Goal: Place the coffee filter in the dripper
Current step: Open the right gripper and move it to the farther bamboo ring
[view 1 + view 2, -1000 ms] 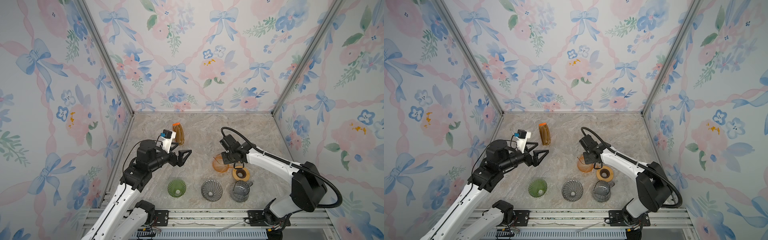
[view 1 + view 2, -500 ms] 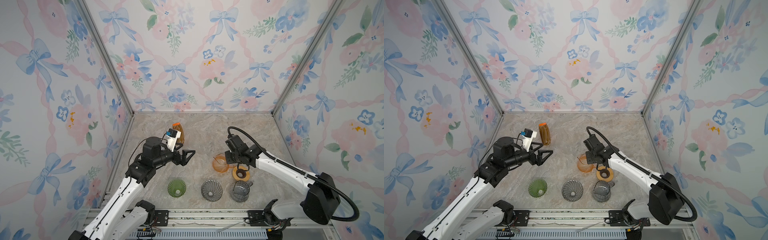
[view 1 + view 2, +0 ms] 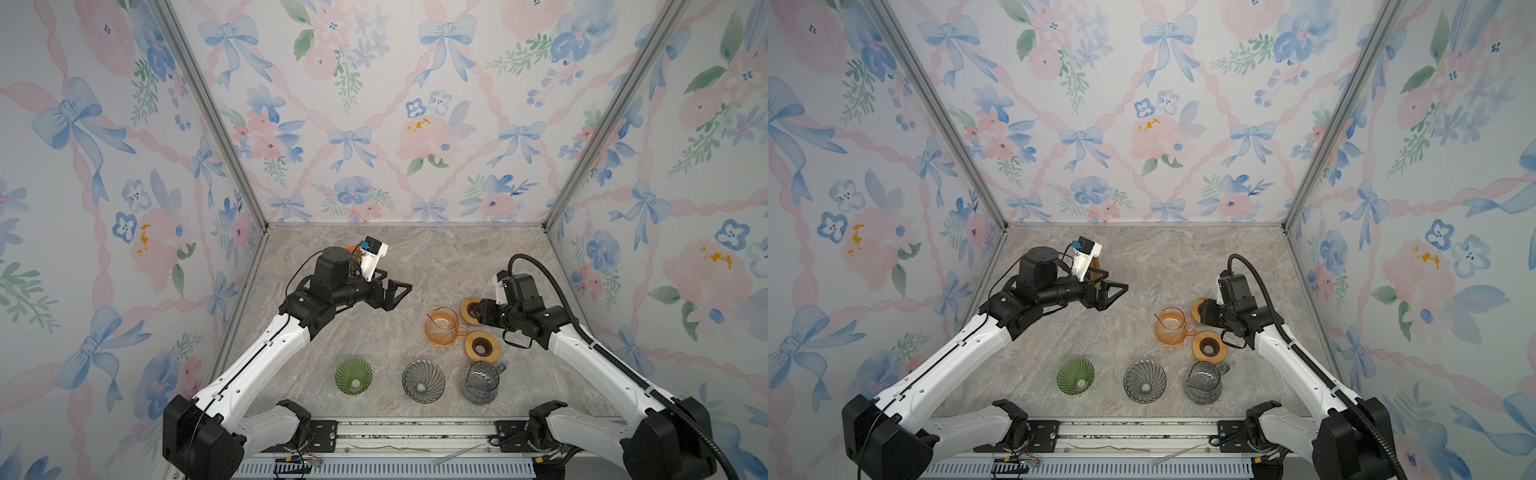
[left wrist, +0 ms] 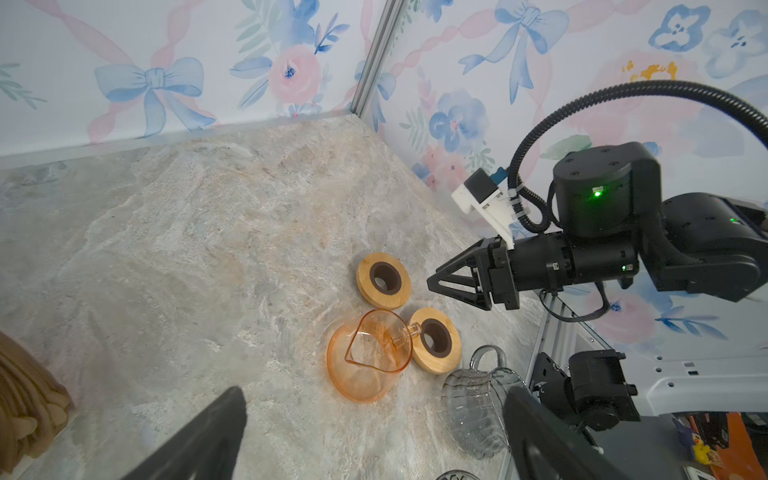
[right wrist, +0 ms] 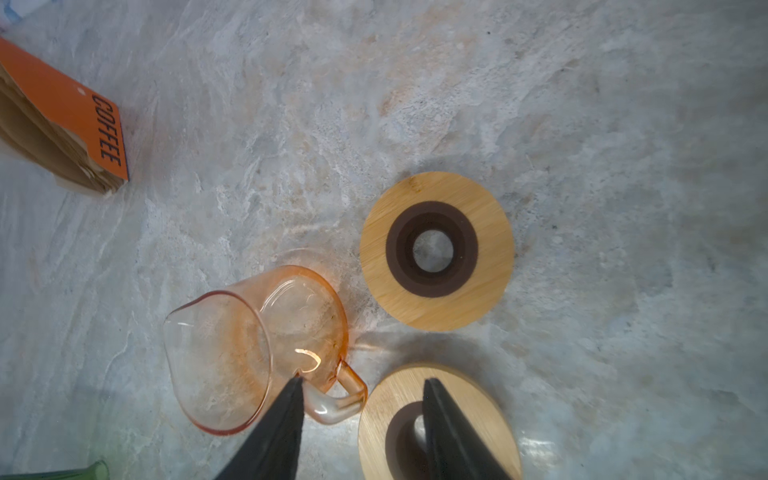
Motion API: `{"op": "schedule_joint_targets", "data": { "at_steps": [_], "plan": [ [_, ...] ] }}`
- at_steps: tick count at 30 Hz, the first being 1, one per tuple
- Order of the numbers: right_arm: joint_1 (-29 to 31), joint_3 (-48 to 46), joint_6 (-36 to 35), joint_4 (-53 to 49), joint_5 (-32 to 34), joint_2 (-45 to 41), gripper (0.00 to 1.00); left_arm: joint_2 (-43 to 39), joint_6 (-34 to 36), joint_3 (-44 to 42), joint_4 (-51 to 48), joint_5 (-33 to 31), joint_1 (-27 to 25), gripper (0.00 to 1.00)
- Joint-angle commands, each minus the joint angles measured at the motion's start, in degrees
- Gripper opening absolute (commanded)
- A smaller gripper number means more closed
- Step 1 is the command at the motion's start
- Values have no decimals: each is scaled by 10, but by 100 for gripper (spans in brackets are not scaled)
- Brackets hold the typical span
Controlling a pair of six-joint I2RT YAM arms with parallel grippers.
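Nearby, filter pack (image 4: 20, 395) clear of left fingers (image 4: 199, 440)

walls (image 3: 374, 104): floral wallpaper, blue bows, pink ribbons | floor (image 3: 436, 257): grey-beige marbled, perhaps stone | light: even

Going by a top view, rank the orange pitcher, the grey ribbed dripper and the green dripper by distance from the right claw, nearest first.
1. Orange pitcher: mid-table, just left of the right claw.
2. Grey ribbed dripper: middle of the front row.
3. Green dripper: left end of the front row.
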Motion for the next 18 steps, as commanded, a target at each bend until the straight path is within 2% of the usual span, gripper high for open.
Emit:
{"op": "schedule_joint_targets", "data": {
  "at_steps": [1, 5, 11, 15, 18],
  "plan": [
    [-57, -34, 28, 54, -82, -20, 55, 26, 16, 29, 8, -4, -8, 98],
    [-123, -66, 44, 87, -122, -17, 56, 50, 18, 35, 16, 11, -12, 98],
    [-187, -102, 65, 152, -162, 2, 57, 48, -1, 3, 53, 32, -12, 98],
    [-216, -118, 73, 198, -203, 39, 57, 36, 3, -6, 51, 48, -12, 98],
    [-223, -131, 76, 238, -220, 69, 58, 25, 14, -10, 44, 37, -11, 98]
  ]
}}
